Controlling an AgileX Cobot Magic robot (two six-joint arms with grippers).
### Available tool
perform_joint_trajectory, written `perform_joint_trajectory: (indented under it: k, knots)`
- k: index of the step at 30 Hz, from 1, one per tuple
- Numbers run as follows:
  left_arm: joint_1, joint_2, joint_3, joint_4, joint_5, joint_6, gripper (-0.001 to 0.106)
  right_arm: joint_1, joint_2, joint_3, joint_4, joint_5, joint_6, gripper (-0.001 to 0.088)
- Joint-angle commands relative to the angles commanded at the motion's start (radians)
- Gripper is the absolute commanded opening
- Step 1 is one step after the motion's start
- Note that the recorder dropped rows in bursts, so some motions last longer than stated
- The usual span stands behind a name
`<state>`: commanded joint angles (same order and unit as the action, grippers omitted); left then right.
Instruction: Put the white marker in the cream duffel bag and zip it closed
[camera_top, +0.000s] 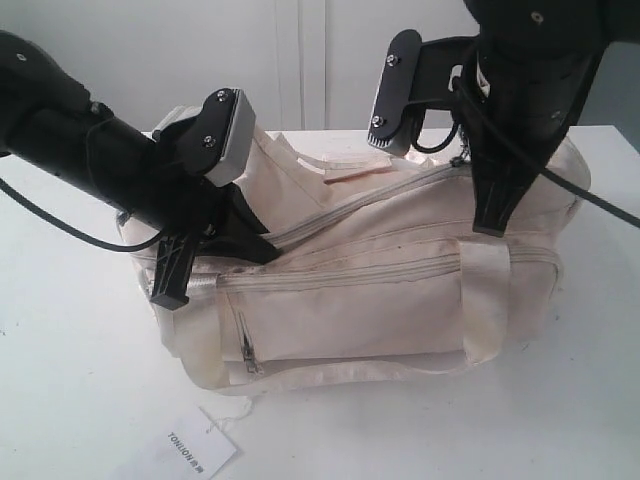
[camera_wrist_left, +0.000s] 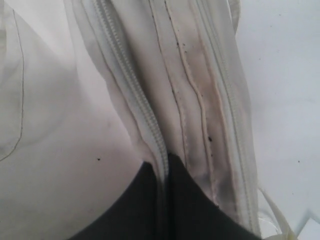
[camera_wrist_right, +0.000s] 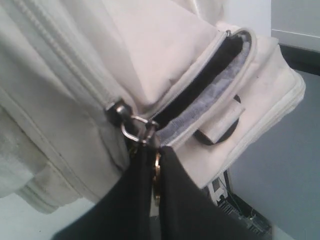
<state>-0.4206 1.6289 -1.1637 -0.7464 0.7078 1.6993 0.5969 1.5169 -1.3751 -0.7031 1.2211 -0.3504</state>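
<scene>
The cream duffel bag (camera_top: 380, 290) lies on the white table (camera_top: 70, 380). My left gripper (camera_top: 266, 246) (camera_wrist_left: 164, 162) is shut on the fabric at the left end of the top zipper (camera_wrist_left: 125, 80). My right gripper (camera_top: 468, 170) (camera_wrist_right: 154, 150) is shut on the gold ring pull (camera_wrist_right: 156, 167), which hangs from the slider (camera_wrist_right: 117, 107) near the bag's right end. Behind the slider the zipper looks closed. Ahead of it a short gap (camera_wrist_right: 210, 65) shows dark lining. The white marker is not in view.
A white paper tag (camera_top: 190, 450) with printed text lies on the table in front of the bag, tied to it by a string. The front pocket zipper (camera_top: 340, 275) is closed. Satin handles (camera_top: 490, 300) hang over the bag's front.
</scene>
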Motion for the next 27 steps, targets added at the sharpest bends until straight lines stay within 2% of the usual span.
perform_joint_trajectory:
  k: [15,21,27]
  knots:
    - [0.000,0.000,0.000,0.000,0.000,0.000,0.000,0.000,0.000,0.002,-0.057,-0.050,-0.012,0.0000]
    - [0.000,0.000,0.000,0.000,0.000,0.000,0.000,0.000,0.000,0.004,0.005,-0.095,-0.040,0.0000]
    - [0.000,0.000,0.000,-0.007,0.000,0.000,0.001,0.000,0.000,0.004,0.090,-0.072,-0.094,0.0000]
